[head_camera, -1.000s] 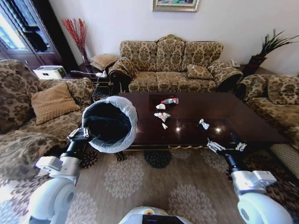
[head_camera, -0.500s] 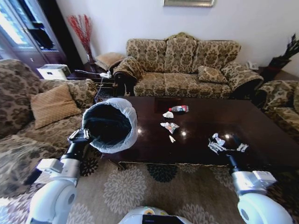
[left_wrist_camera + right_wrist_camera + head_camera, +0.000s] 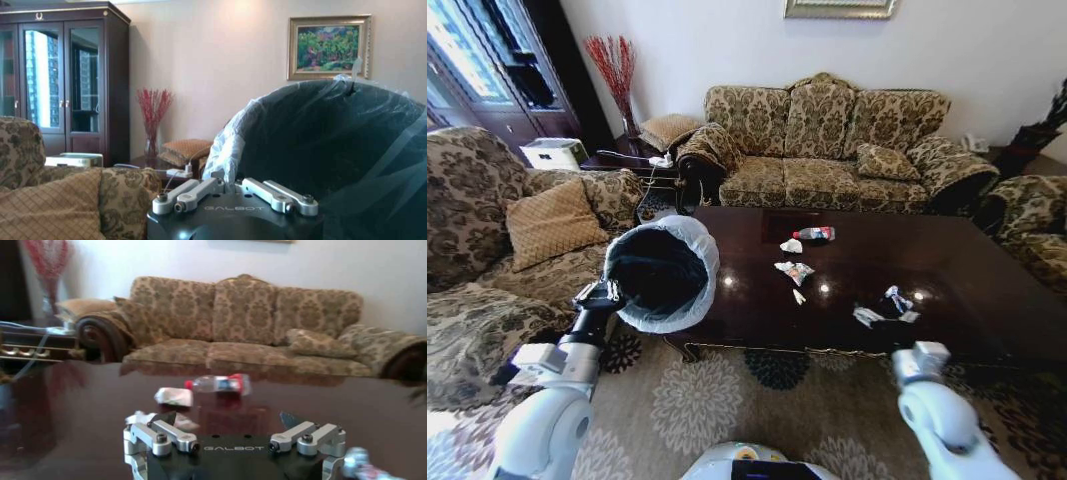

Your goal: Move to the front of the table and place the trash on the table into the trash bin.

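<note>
The trash bin (image 3: 663,272), black inside with a white bag over its rim, hangs tilted at the table's front left corner, with my left gripper (image 3: 597,296) shut on its rim. In the left wrist view the trash bin (image 3: 327,145) rises just beyond the left gripper (image 3: 230,187). On the dark glossy table (image 3: 972,255) lies the trash: a red-labelled bottle (image 3: 815,234), a white paper scrap (image 3: 792,246), a wrapper (image 3: 794,270) and a small scrap (image 3: 798,296). My right gripper (image 3: 885,318) stands open over the table's front edge, right beside another wrapper (image 3: 895,299). The right wrist view looks past the open right gripper (image 3: 225,419) to the bottle (image 3: 217,383).
A patterned sofa (image 3: 827,140) stands behind the table, with armchairs at the left (image 3: 487,220) and far right (image 3: 1037,215). A small side table (image 3: 632,165) with cables sits at the back left. Patterned carpet (image 3: 767,400) lies between me and the table.
The whole view has shifted and the table has come nearer. My right gripper now reaches over the front edge beside the wrapper. The left gripper still holds the bin.
</note>
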